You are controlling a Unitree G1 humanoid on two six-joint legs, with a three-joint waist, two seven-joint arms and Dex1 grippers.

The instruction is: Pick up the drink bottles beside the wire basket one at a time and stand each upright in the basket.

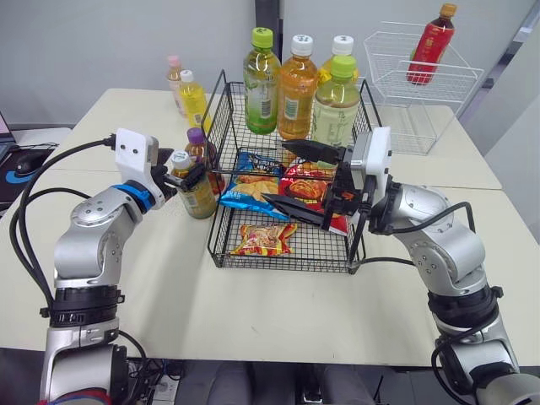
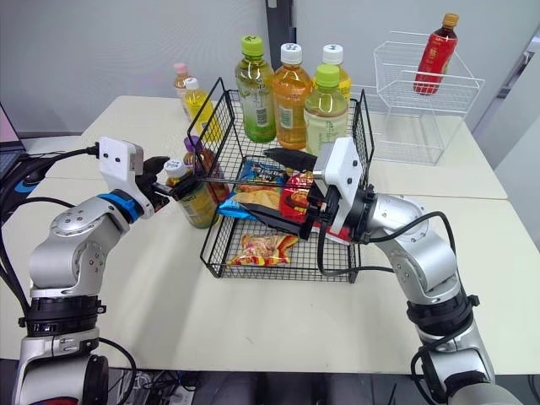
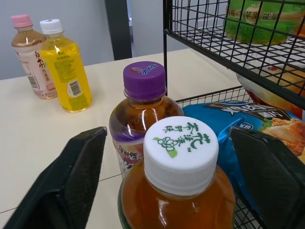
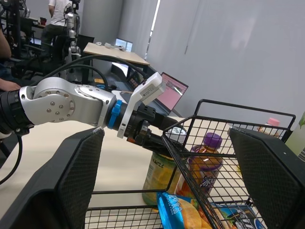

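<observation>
The left pincer (image 1: pixel 190 175) is reaching in level with the bench (image 1: pixel 253 312) and straddling the neck of a short amber tea bottle with a white cap and a yellow-green label (image 1: pixel 196 196). This bottle is standing upright on the bench just outside the left wall of the black wire basket (image 1: pixel 333 245). In the left wrist view the two black fingers are sitting wide on either side of the bottle with a little gap showing on each side, so the pincer is gaping and not yet gripping. It is probably coming in from the side because the basket wall is blocking the other side.

A small brown bottle with a purple cap (image 3: pixel 143 95) is standing directly behind the amber one, very close or touching, also beside the basket. Closing on the front bottle first is likely the safer order, as the purple one could tip.

The right pincer (image 1: pixel 304 181) is hovering over the middle of the basket, spread wide and holding nothing, seemingly waiting to steady or receive.

Four tall bottles (image 1: pixel 296 89) are already standing along the basket's far wall, while flat snack packets (image 1: pixel 263 239) are lying on the lower tier, leaving flat, bare mesh on the upper tier for the next bottle. A small yellow bottle with a white cap (image 3: pixel 64 67) and a pale pink-capped bottle (image 3: pixel 31 57) are waiting farther back on the bench.
</observation>
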